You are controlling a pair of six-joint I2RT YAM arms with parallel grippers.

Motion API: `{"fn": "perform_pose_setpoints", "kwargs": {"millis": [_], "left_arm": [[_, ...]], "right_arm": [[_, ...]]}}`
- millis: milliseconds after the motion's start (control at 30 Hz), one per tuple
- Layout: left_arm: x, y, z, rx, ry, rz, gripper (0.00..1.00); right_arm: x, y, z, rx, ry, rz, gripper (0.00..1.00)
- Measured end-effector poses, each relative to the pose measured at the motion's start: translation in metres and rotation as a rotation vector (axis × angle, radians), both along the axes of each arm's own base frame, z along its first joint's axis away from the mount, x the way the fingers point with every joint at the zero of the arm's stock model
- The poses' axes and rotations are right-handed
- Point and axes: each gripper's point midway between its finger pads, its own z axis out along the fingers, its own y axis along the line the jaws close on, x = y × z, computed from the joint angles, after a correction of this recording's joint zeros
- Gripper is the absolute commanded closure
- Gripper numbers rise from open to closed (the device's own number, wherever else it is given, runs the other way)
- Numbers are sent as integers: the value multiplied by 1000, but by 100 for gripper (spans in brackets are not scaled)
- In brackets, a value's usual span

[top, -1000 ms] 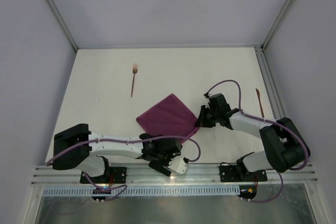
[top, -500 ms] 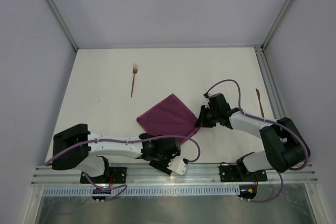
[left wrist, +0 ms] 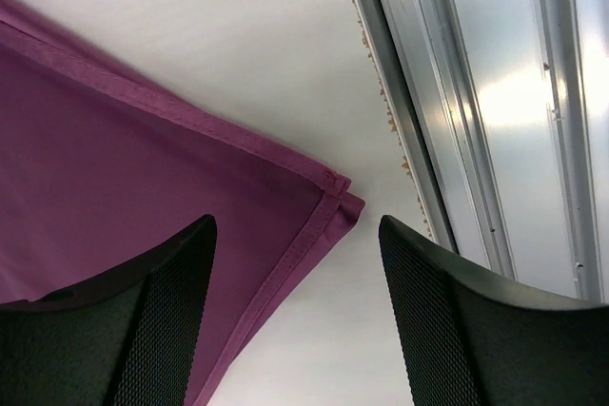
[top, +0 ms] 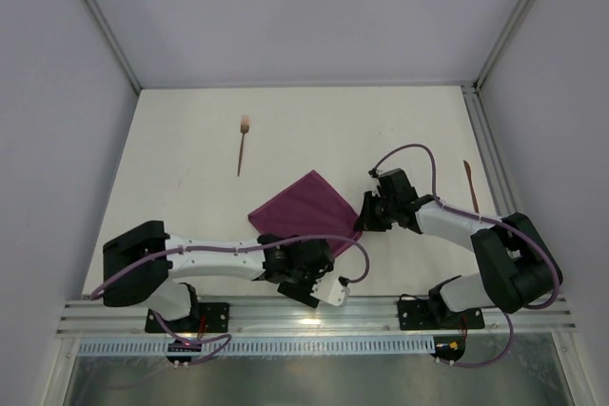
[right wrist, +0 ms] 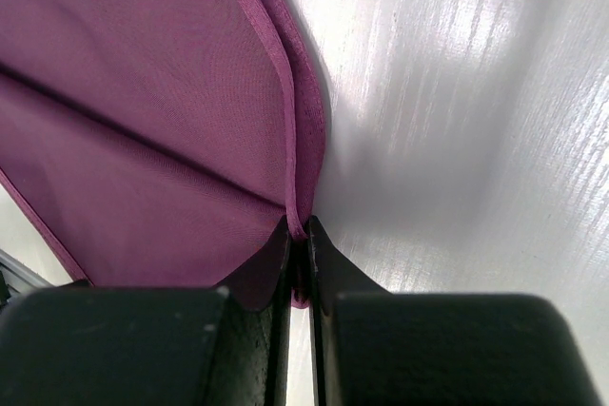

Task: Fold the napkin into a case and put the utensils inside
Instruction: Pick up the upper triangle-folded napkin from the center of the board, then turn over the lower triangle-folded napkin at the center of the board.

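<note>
From above, your left arm lies low and stretched rightward along the near edge, its left gripper (top: 306,254) at the near corner of the folded napkin (top: 306,204). Your right arm bends in from the right, its right gripper (top: 363,221) at the napkin's right corner. The fork (top: 243,145) lies well beyond the napkin to the left, and the second utensil (top: 470,184) lies well to its right. In your left wrist view the jaws stand apart and hold nothing. One finger (left wrist: 143,320) hangs over the napkin, whose stitched corner sits between the two, beside the metal rail (left wrist: 457,92). In your right wrist view the jaws are pinched tight on the napkin's doubled hem.
</note>
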Motion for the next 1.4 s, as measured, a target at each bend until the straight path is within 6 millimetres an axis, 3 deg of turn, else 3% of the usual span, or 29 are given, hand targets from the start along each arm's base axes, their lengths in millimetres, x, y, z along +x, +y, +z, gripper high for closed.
{"fn": "perform_pose_setpoints", "kwargs": {"millis": [133,233,433,800,867,900,1067,1200,1400], "left_arm": [[2,5,-15,51,16,2,28],[6,2,-14,44,8,9,30],[7,-8,-15,24,14,10,41],[7,-14,-20,13,26,18,77],[11,-14,-20,11,7,39,95],[14,-14,-20,14,-9,52,100],[34,-4,-16,30,-75,144,100],[62,2,11,-17,-124,272,100],[104,-4,97,-216,-222,435,100]], "right_arm": [[-1,-1,0,-3,1,1,97],[-1,-1,1,-4,-1,0,97],[-1,-2,2,-6,-2,-1,97],[-2,-4,2,-17,-3,0,97],[-3,-4,3,-17,-3,0,97],[-3,-4,4,-18,-3,0,97],[4,-2,24,-12,-26,-2,97],[18,1,55,-8,-84,-5,97],[44,3,107,-29,-179,-6,97]]}}
